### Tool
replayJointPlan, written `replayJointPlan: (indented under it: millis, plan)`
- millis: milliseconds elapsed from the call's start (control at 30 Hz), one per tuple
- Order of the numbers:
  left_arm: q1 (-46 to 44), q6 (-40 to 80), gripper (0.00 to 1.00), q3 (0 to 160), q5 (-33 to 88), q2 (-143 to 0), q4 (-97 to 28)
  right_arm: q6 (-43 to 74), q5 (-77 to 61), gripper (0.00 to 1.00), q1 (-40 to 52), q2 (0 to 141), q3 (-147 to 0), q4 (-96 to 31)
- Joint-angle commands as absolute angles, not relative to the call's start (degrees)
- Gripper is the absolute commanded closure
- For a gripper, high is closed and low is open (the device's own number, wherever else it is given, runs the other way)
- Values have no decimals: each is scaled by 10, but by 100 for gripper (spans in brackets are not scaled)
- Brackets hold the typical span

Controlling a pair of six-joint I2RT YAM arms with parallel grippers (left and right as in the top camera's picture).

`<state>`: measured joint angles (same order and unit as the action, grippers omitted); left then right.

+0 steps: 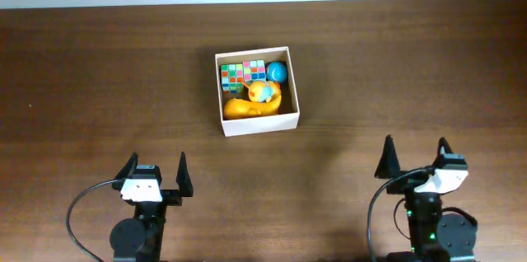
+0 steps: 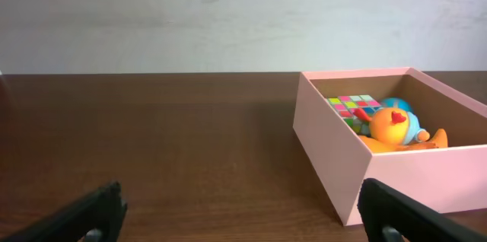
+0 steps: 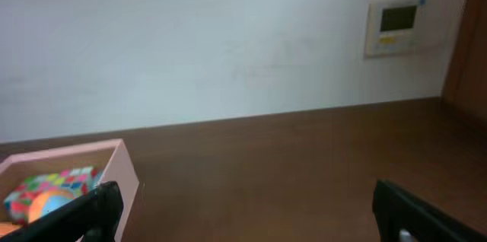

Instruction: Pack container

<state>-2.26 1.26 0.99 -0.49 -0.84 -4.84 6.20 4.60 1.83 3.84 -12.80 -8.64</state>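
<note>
The container (image 1: 259,123) is a small square pink-walled box in the middle of the brown table. Inside lie a multicoloured cube (image 1: 242,73), a blue ball (image 1: 276,72) and an orange duck-like toy (image 1: 255,101). In the left wrist view the container (image 2: 335,151) stands to the right with the orange toy (image 2: 396,129) and the cube (image 2: 351,105) showing. In the right wrist view the container (image 3: 125,172) is at the lower left. My left gripper (image 1: 156,171) (image 2: 243,215) and right gripper (image 1: 414,156) (image 3: 247,211) are both open and hold nothing, near the front edge, well short of the box.
A pale wall runs behind the table's far edge (image 1: 263,2). A wall-mounted control panel (image 3: 394,25) shows in the right wrist view. Bare wood surrounds the box on all sides.
</note>
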Motion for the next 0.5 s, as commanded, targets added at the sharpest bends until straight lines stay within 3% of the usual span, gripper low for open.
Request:
replayJointPlan:
  millis: [0, 467]
  plan:
    - [-19, 4, 1, 5, -9, -3, -47, 63, 32, 1, 14, 4, -97, -79]
    - [-19, 4, 1, 5, -9, -3, -47, 63, 16, 1, 15, 2, -17, -75]
